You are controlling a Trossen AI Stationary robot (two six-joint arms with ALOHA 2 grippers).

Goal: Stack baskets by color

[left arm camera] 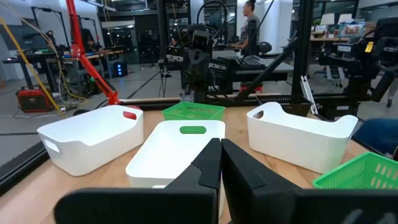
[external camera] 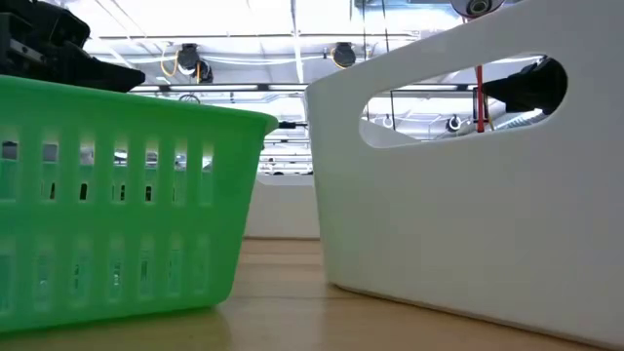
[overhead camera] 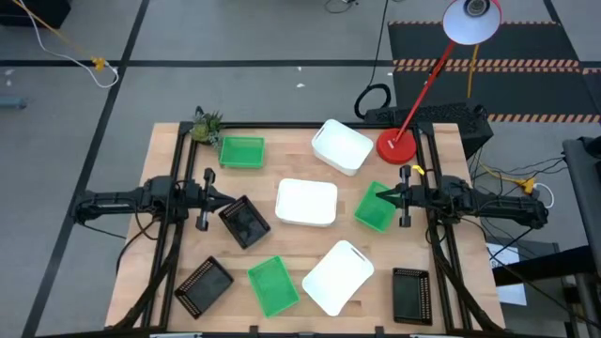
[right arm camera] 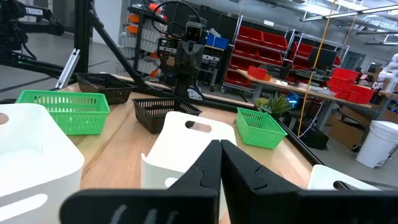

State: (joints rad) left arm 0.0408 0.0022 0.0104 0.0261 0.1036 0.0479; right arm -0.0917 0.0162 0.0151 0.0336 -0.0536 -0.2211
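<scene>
High view shows us nine shallow plastic baskets [overhead camera: 307,202] scattered singly, none stacked; left gripper [overhead camera: 208,199] and right gripper [overhead camera: 398,198] closed, empty.

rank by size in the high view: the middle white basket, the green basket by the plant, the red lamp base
1. middle white basket
2. green basket by the plant
3. red lamp base, clearly the smallest of the three

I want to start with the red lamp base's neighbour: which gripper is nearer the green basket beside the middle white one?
Right. The right gripper sits at that green basket's edge; the left gripper is across the white basket.
</scene>
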